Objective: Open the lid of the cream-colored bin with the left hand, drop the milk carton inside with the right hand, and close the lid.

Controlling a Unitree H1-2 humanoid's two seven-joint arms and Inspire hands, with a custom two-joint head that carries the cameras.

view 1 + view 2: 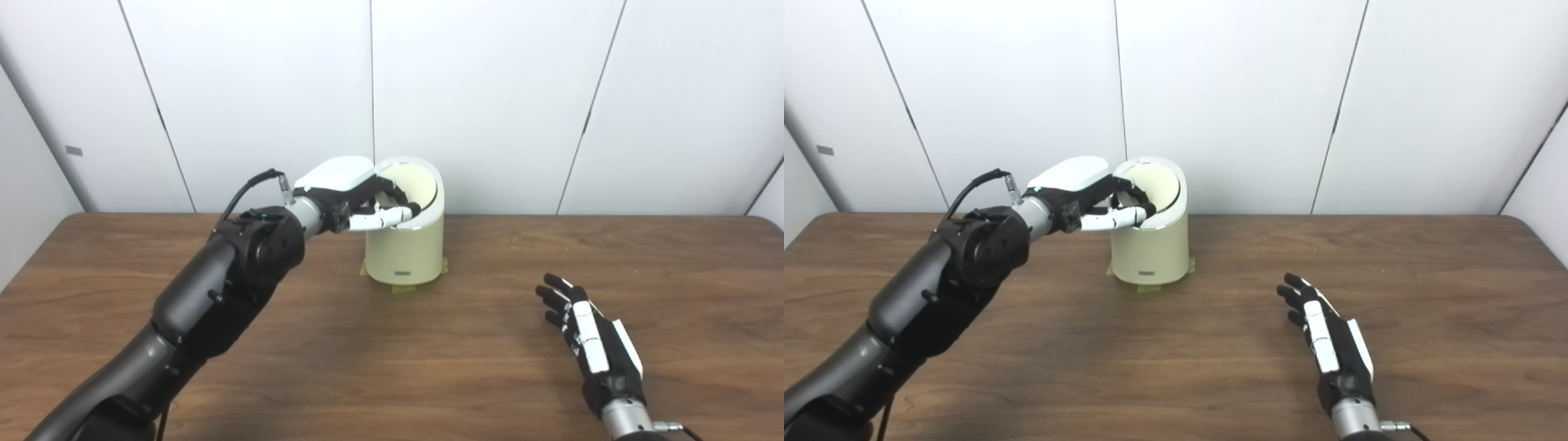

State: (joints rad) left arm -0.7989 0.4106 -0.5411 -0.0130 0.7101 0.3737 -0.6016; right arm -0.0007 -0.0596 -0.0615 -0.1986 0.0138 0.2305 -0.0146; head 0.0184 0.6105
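Now ease the lid [411,184] shut slowly, guiding its edge until it seats on the cream-colored bin [405,251] at the surface's [392,367] far middle. Your left hand [349,196] pinches the lid; the right hand [591,343] rests spread, empty. No milk carton is visible.

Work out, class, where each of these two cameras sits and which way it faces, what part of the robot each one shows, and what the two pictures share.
Left eye view: on the robot's head, looking forward and down at the table; both arms rise from the bottom edge.
Right eye view: beside it, a little to the right, facing the same way, so the bin sits further left in the picture.
Shared: the left hand at the bin's raised lid, the right hand open above the table, white wall panels behind. No milk carton shows.
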